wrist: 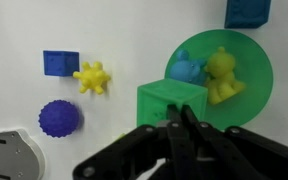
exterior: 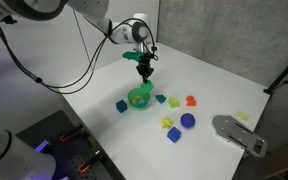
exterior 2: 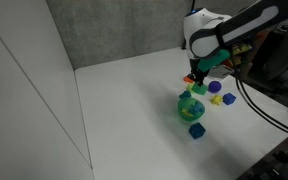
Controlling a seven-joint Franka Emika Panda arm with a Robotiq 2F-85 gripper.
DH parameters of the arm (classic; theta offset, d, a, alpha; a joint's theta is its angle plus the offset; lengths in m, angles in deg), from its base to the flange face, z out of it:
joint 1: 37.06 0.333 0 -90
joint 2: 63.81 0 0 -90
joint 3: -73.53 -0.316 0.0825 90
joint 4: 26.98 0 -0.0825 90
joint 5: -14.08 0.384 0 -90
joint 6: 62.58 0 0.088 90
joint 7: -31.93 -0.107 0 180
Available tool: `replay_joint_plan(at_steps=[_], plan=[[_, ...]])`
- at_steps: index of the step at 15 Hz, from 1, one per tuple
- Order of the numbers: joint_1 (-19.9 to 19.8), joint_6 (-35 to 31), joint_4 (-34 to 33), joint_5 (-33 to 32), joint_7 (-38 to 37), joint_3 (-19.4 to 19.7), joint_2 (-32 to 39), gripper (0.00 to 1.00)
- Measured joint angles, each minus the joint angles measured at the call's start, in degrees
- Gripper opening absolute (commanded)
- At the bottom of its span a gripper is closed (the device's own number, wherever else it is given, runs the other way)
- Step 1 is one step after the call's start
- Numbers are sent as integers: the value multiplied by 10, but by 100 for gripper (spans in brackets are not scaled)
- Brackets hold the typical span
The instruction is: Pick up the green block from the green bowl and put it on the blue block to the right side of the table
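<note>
My gripper (wrist: 180,128) is shut on the green block (wrist: 167,102) and holds it in the air above the green bowl (wrist: 252,60). In both exterior views the gripper (exterior: 144,66) (exterior 2: 196,78) hangs over the bowl (exterior: 138,99) (exterior 2: 191,107) with the block (exterior: 144,73) at its tips. A blue toy (wrist: 188,70) and a yellow toy (wrist: 221,76) lie in the bowl. The blue block (wrist: 60,63) (exterior: 173,134) (exterior 2: 227,99) sits on the white table (exterior: 94,95) near the purple ball (wrist: 59,118) (exterior: 187,120).
Another blue cube (wrist: 246,12) (exterior: 122,105) (exterior 2: 196,130) sits on the bowl's other side. A yellow spiky toy (wrist: 92,77), a yellow-green block (exterior: 167,123), a teal toy (exterior: 161,98) and an orange toy (exterior: 191,101) lie about. A grey object (exterior: 239,133) lies at the table's edge.
</note>
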Motion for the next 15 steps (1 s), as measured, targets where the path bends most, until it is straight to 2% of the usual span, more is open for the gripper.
replay_joint_plan(at_steps=[7,15], plan=[[-48,0,66,-48,-4,47,-28,3],[-99,-20,86,-121,-39,105,-10,3]])
